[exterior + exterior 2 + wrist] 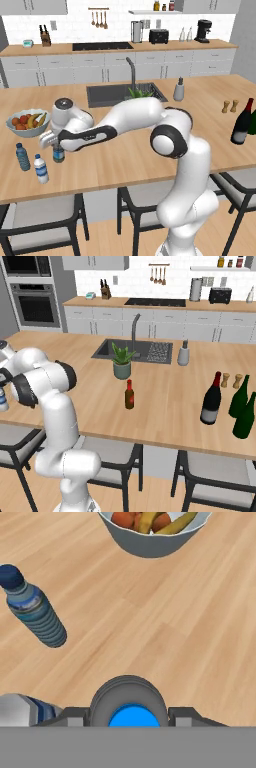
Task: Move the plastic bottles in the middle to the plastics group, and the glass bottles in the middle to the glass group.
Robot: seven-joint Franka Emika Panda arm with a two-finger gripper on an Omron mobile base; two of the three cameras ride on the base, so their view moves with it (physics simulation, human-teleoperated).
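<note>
My gripper [56, 145] is shut on the small clear greyish plastic bottle [58, 154] at the left end of the island. In the hand view its round top [129, 708] sits between my fingertips [75, 716]. I cannot tell whether it touches the counter. Just left of it stand the plastics group: a blue bottle [22, 156] [35, 609] and a blue-capped white bottle [41, 168] [22, 709]. The tall dark wine bottle [211, 399] [242, 122] stands at the right, beside the green glass bottles [241, 396]. The small brown bottle [129, 394] stands mid-counter.
A fruit bowl [27, 122] [155, 537] sits just behind the held bottle. The sink [125, 94], a potted plant [121, 361], a soap dispenser [178, 90] and wooden shakers [230, 106] lie further back. Stools [45, 215] stand under the near edge.
</note>
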